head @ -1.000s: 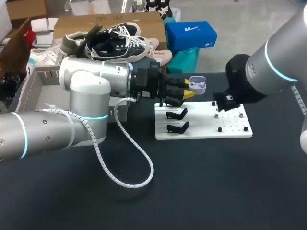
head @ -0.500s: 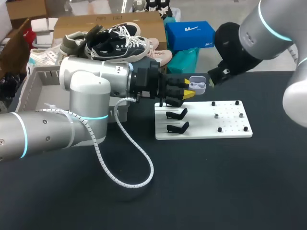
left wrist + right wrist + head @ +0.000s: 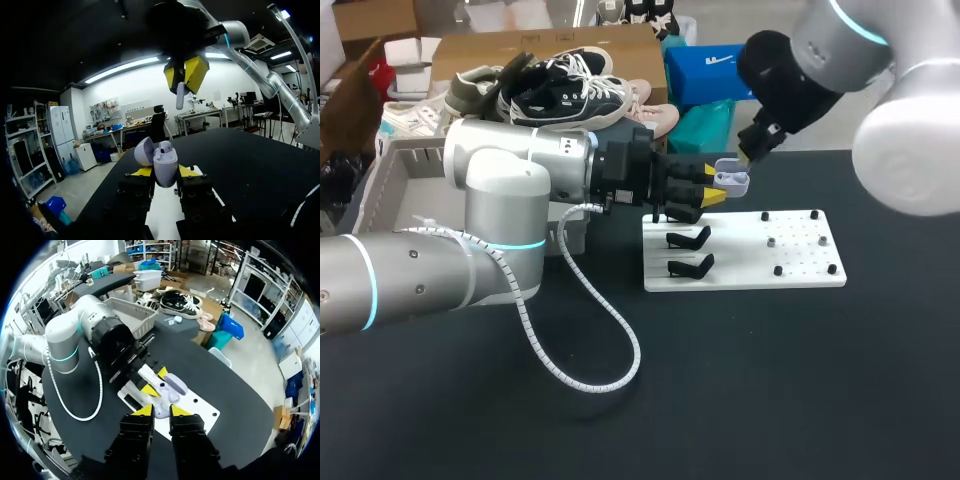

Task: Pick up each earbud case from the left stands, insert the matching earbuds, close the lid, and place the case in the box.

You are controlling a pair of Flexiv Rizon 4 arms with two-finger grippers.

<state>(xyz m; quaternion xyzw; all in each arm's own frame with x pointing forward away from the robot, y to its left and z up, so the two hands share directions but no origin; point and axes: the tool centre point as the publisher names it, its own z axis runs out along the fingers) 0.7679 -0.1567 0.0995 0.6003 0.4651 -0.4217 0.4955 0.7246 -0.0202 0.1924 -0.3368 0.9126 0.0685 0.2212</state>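
Clamping the earbud case point(image 3: 165, 164) from two sides, the L gripper point(image 3: 165, 171) had its yellow tips part-way open, kept apart by the case itself. The case stood upright between them w/ its lid point(image 3: 144, 151) swung back. One seated bud point(image 3: 165, 146) was already in the case. The case was held up off the table point(image 3: 770, 390), near the stand end of the white board point(image 3: 800, 265) and not touching it.

Just above the case, the R gripper point(image 3: 186, 75) pointed down. Its tips were almost together and pinched a loose earbud point(image 3: 180, 96), stem downward. The bud was close over the open case but apart from it.

Further out, the L arm point(image 3: 500, 200) came in level from the left and the R arm point(image 3: 880, 90) dropped in from the far right corner. Three black stands point(image 3: 689, 238) sat one behind the other on the board's left part, w/ small pegs point(image 3: 778, 270) dotted over its right part. A white cable point(image 3: 610, 340) looped from the L arm onto the table. The grey box point(image 3: 395, 175) sat at the table's far left, behind the L arm and well apart from the case.
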